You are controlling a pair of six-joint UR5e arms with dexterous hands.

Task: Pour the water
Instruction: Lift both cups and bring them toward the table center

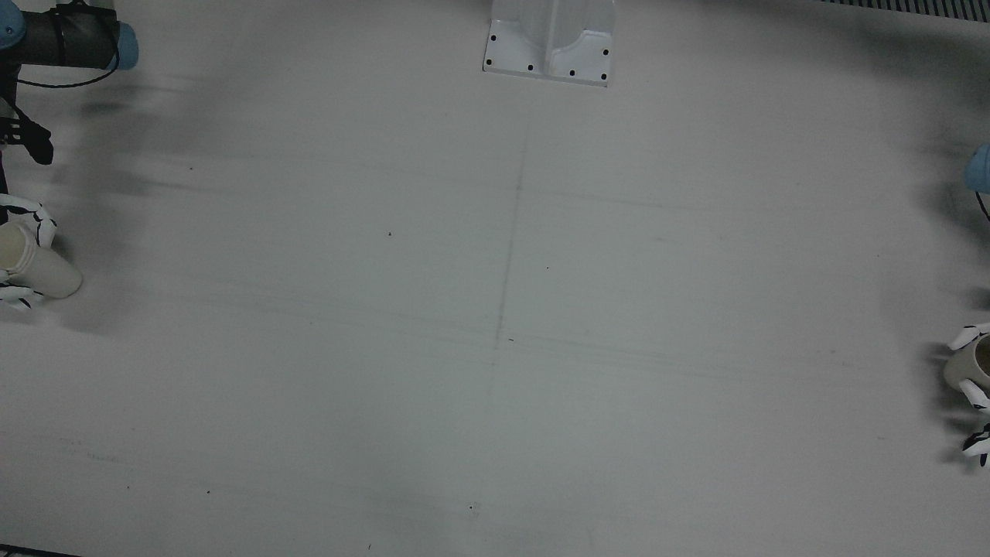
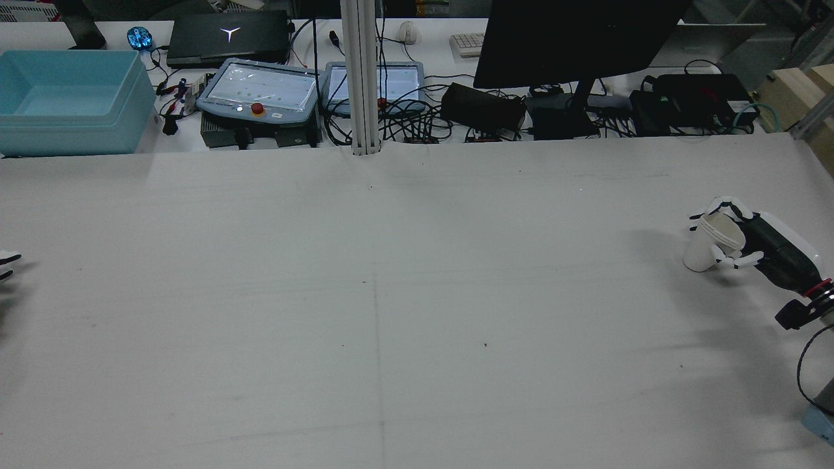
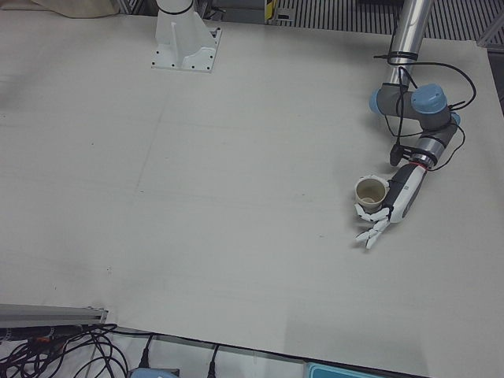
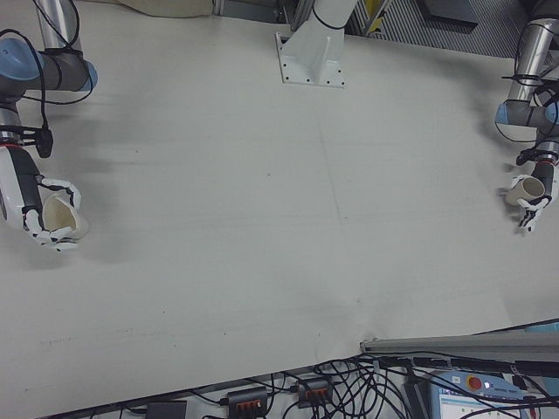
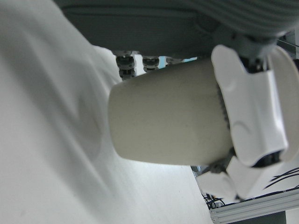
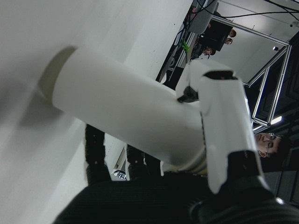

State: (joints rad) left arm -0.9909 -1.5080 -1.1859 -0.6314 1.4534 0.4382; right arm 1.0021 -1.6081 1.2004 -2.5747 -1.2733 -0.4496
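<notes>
Right robot hand [image 4: 39, 214], fingers wrapped round a cream paper cup [image 4: 63, 218], cup tilted, base near the desk [image 4: 262, 218] at its far right edge. Left robot hand [image 3: 386, 209] closed round a second cup [image 3: 369, 191], upright, mouth open upward, at the opposite edge. Both cups plain; no readable print. White pedestal base [image 1: 551, 42] sits between, well apart from both.
</notes>
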